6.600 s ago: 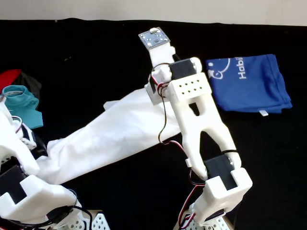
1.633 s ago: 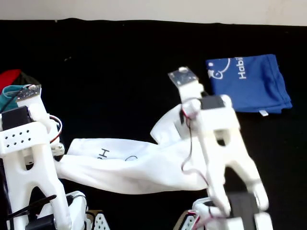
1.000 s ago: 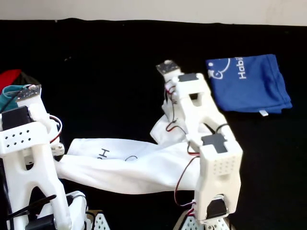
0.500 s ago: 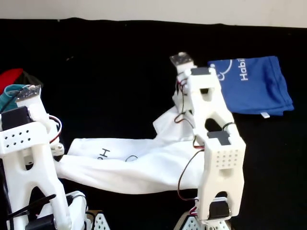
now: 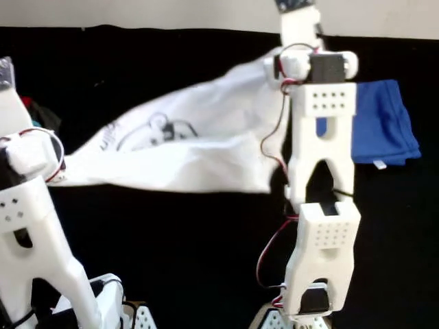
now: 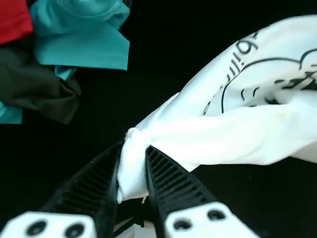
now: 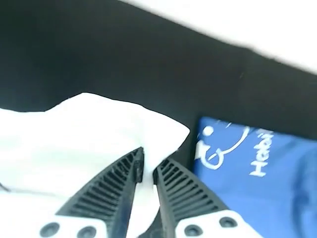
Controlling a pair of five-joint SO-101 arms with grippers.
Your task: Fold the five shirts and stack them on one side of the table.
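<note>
In the high view the right arm (image 5: pixel 321 137) stands in front of the folded blue shirt (image 5: pixel 384 123), hiding its inner part. The outer half lies flat at the far right of the black table (image 5: pixel 171 260). The left arm (image 5: pixel 27 226) is cut off by the edge of that view, and the spot where it meets the cloth is hard to make out there. In the left wrist view a teal shirt (image 6: pixel 79 34), a red shirt (image 6: pixel 12 17) and a dark garment (image 6: pixel 34 89) lie bunched together, all cut off at the border. The print on the white shirt (image 5: pixel 185 147) is creased and only partly visible.

The left gripper (image 6: pixel 134 148) is clenched on a bunched corner of the white shirt, and the cloth fills the narrow gap between its ribbed fingers. The right gripper (image 7: pixel 148 161) is likewise closed tight on the opposite end, near the blue shirt. The white shirt hangs stretched between the two grippers across the middle of the table, its lower edge sagging.
</note>
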